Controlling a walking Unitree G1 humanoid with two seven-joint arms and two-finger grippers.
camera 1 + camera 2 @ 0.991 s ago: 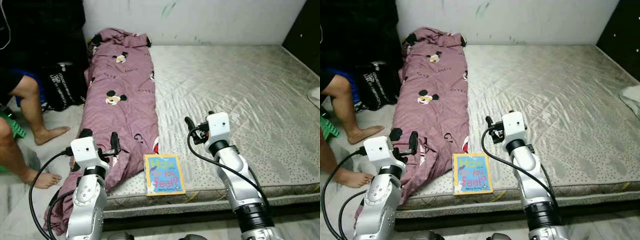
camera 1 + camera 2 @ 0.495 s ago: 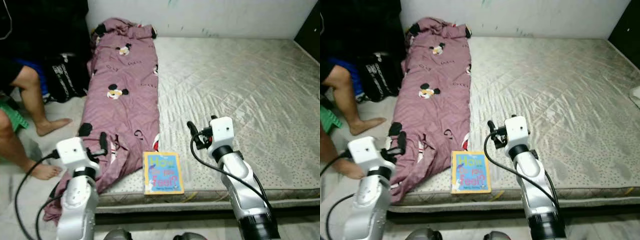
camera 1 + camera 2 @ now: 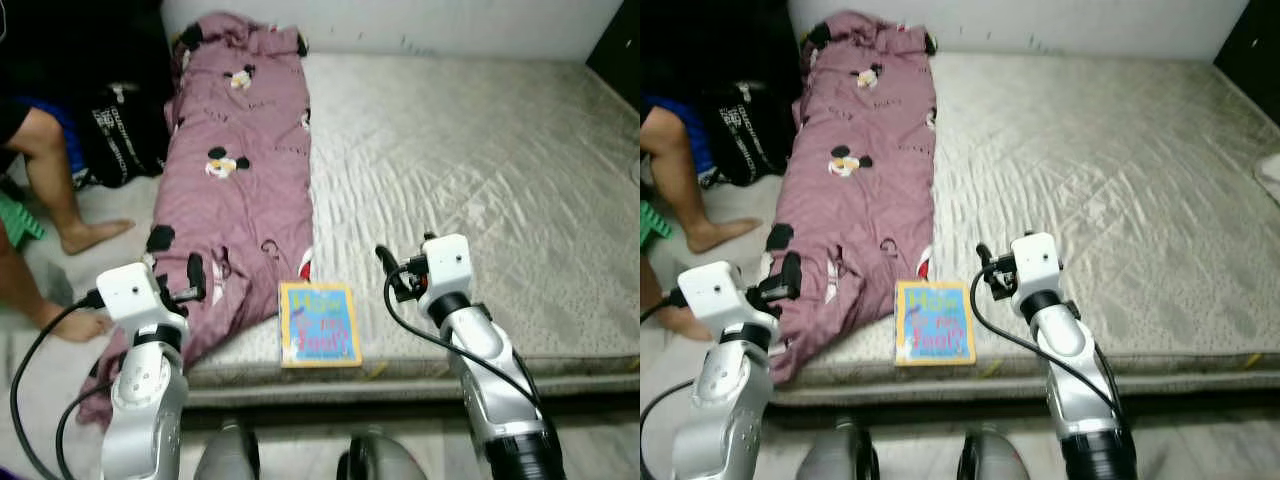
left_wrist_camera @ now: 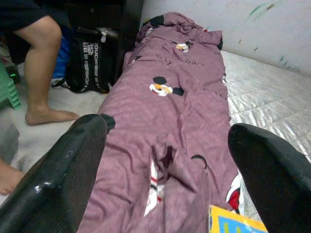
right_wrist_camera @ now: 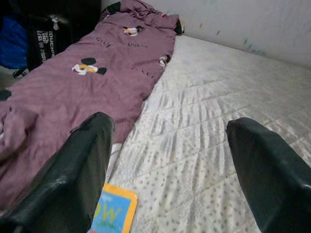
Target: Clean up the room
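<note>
Bare quilted mattress (image 3: 480, 170) on a low dark base. Purple Mickey Mouse blanket (image 3: 240, 180) lies along its left edge, spilling off the near corner. Yellow-and-blue children's book (image 3: 320, 324) flat at the mattress's front edge, just beside the blanket. Left gripper (image 3: 193, 278) hovers over the blanket's near end, jaws spread wide, empty. Right gripper (image 3: 388, 270) above the mattress near the book, jaws likewise apart. Person's bare legs (image 3: 60, 190) left of the mattress, beside a black bag (image 3: 120, 140).

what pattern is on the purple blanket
Black-and-white cartoon mouse heads on mauve; the blanket shows best in the left wrist view.
</note>
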